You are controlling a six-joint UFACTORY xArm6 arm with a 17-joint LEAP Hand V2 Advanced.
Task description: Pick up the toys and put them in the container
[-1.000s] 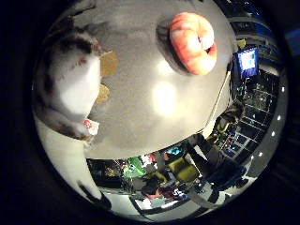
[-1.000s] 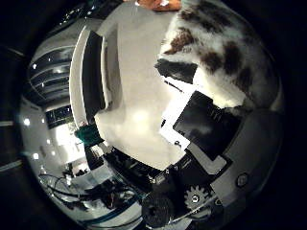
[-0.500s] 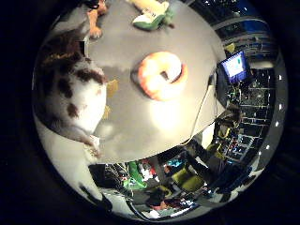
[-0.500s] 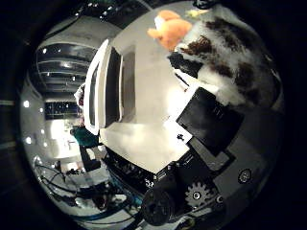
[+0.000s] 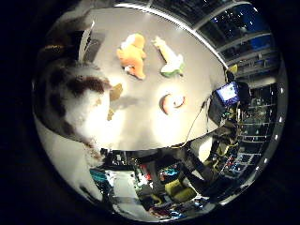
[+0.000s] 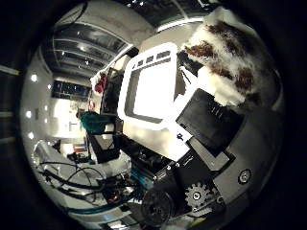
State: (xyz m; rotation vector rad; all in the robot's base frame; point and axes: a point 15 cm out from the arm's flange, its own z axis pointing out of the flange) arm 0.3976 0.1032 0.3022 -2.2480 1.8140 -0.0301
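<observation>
- Hand (image 6: 211, 143): black and white parts curl round a white plush toy with brown patches (image 5: 77, 105), which fills much of both palm views and so sits close against the palm, held clear of the table.
- Held toy: furry and, by its look, soft and light; it should squash under the fingers rather than slip, so a hold round the body seems sound.
- Container (image 6: 153, 91): a white, shallow, open tray on the table, just beyond the held toy in the thumb-side view; it appears empty.
- Table (image 5: 140, 126): a grey surface, well below the palm.
- Remaining toys, lying apart on the table: an orange plush (image 5: 132, 56), a pale green-and-cream plush (image 5: 169, 58), and a small orange curved piece (image 5: 171, 102). All look soft; the curved piece offers least to grasp.
</observation>
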